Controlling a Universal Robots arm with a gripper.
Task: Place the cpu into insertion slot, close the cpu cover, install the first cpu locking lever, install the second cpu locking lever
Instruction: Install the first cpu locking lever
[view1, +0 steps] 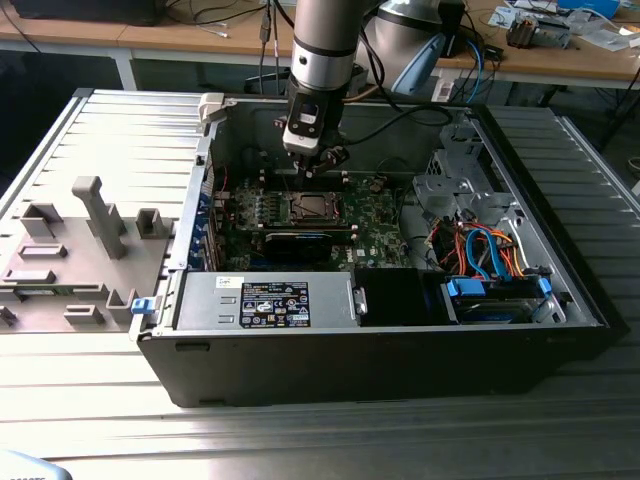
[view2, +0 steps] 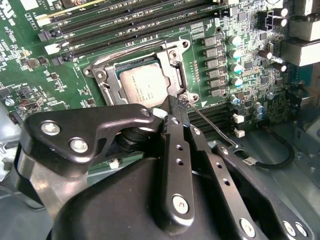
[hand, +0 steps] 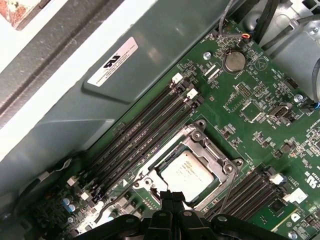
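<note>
Find the cpu (view2: 142, 86) lying flat in the insertion slot (view2: 118, 82), with the cpu cover (view2: 172, 55) seemingly down around it; note the gripper (view2: 172, 106) at the socket's corner, fingers pressed together, gripping nothing evident, just beside the thin wire locking lever (view2: 210, 125). Expect springy, slippery steel there; best taken near its bent end. Spare the chip itself any push: light, rigid, fragile.

The cpu (view2: 142, 86), a flat square chip with a silvery-tan top, lies level in the insertion slot (view1: 312, 207) near the middle of the green motherboard (view1: 380, 215). The cpu cover (view2: 173, 70), a thin silver frame, lies flat around it, and the chip shows through its square window. A thin wire locking lever (view2: 210, 125) slants away from one socket corner.
</note>
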